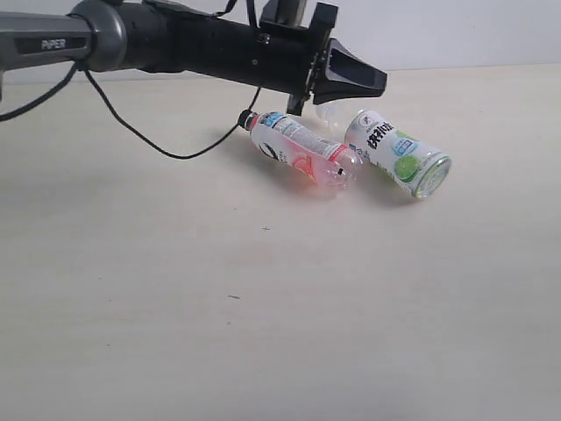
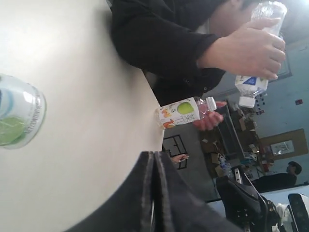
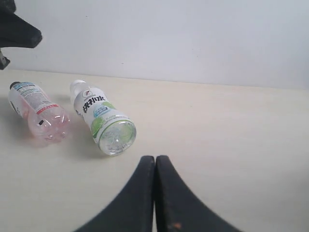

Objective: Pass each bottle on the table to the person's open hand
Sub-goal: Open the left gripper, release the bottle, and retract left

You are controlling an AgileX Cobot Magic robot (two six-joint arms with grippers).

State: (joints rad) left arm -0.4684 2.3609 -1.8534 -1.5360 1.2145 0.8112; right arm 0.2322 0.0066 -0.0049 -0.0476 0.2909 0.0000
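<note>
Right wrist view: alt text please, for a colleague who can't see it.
Two bottles lie on their sides, side by side on the pale table: a black-capped pink bottle and a white-capped green-lime bottle, bases toward the camera. The right tool is shut and empty, short of both.

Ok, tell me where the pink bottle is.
Exterior view: the pink bottle lies on its side on the table, just left of the green-lime bottle, near the left end effector.

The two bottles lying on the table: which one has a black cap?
The pink bottle, on the left in the exterior view, has the black cap. The green-lime bottle beside it has a white cap.
</note>
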